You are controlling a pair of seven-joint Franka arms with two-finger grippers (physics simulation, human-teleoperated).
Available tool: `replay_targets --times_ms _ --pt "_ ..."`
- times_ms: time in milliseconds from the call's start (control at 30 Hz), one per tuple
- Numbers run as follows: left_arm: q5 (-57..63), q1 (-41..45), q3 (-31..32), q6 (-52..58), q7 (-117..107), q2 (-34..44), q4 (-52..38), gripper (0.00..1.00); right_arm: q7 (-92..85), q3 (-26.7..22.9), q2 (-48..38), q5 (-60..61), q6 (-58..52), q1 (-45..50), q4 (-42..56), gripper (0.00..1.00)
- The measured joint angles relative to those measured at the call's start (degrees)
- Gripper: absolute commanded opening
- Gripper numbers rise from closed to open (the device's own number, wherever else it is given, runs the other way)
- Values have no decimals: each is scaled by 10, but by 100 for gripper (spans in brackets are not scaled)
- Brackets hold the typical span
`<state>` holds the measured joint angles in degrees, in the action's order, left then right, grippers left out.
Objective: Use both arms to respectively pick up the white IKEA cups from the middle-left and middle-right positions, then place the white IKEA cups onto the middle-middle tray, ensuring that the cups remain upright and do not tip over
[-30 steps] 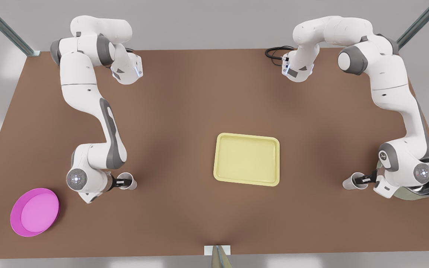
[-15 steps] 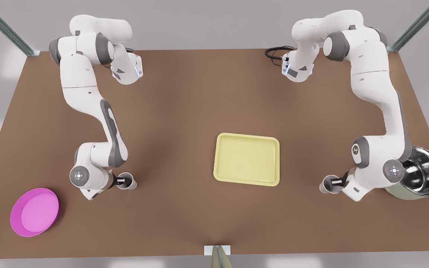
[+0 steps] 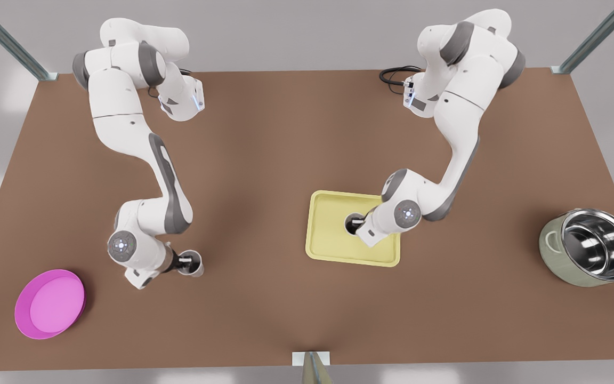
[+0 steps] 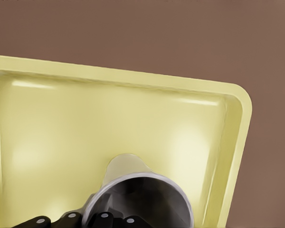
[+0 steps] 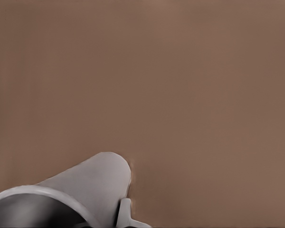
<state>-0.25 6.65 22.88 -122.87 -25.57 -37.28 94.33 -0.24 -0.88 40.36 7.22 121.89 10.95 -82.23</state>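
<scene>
Left gripper [image 3: 356, 223]: jaws clamped on the rim of one white cup [image 3: 352, 224], one finger inside, over the tray [image 3: 333, 248], mid-tabletop.
Right gripper [image 3: 185, 261]: jaws pinching the rim of the other white cup [image 3: 194, 263], over bare tabletop [image 3: 264, 154], near the magenta plate [image 3: 49, 303].

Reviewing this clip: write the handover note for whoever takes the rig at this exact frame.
Left gripper: shut on a cup, held over the tray; whether it touches the tray floor cannot be told.
Right gripper: shut on the other cup, over bare table at the front view's left, short of the tray.
Done: both cups gripped.
Left: release the first cup upright, then carry the second over and set it down.
</scene>
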Motion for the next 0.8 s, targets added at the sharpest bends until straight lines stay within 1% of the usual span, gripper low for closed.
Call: replay_targets --times_ms 100,233,400,500,533,567,633,667,733,767,800 --pt "1 -3 0 -15 -35 21 23 21 11 19 -7 2 0 43 11 21" --pt "3 -12 -2 -22 -75 22 44 21 61 22 -8 -1 3 124 22 21" --pt "18 -21 -3 -23 -118 22 48 21 158 19 9 -3 13 196 38 21" --pt "25 -27 -3 -23 -139 21 49 21 224 17 46 -5 24 233 86 21" --pt "26 -28 -3 -23 -145 19 48 24 247 17 64 -5 27 242 113 21" --pt "27 -29 -3 -24 -150 17 48 29 271 18 81 -6 29 249 139 21" --pt "29 -29 -3 -26 -160 14 48 34 319 18 112 -6 33 264 185 21" --pt "31 -32 -3 -26 -165 13 48 44 342 18 120 -6 35 272 196 21" --pt "34 -36 -3 -28 -173 12 48 55 384 18 128 -6 37 288 201 21" --pt "35 -37 -3 -28 -177 12 48 68 404 19 130 -6 38 295 199 21" --pt "36 -37 -3 -28 -180 12 48 93 422 19 133 -6 38 300 198 21"
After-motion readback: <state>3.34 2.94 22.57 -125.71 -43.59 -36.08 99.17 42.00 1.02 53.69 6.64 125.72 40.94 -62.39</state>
